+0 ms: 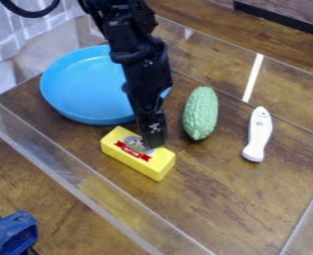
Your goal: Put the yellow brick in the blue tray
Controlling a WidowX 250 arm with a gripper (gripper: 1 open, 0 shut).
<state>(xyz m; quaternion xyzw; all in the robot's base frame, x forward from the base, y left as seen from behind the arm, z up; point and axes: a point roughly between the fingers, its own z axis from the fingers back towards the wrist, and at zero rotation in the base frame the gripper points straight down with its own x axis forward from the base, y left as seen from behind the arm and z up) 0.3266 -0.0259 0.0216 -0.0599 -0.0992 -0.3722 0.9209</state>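
Claw (144,132): black, reaching down from the top of the view, its tip at the far edge of the yellow brick; jaws look closed together.
Yellow brick (138,154): on the wooden table (226,214), at six o'clock of the claw; red label and round pale picture on top.
Green gourd (200,113): bumpy, upper end pointing to twelve o'clock; at two o'clock of the brick, apart from it.
White utensil (259,133): at three o'clock of the gourd, apart.
Blue tray (69,88): round and shallow, at eleven o'clock of the brick, partly hidden by the arm.
Blue object (12,233): at the lower-left corner, cut by the frame.
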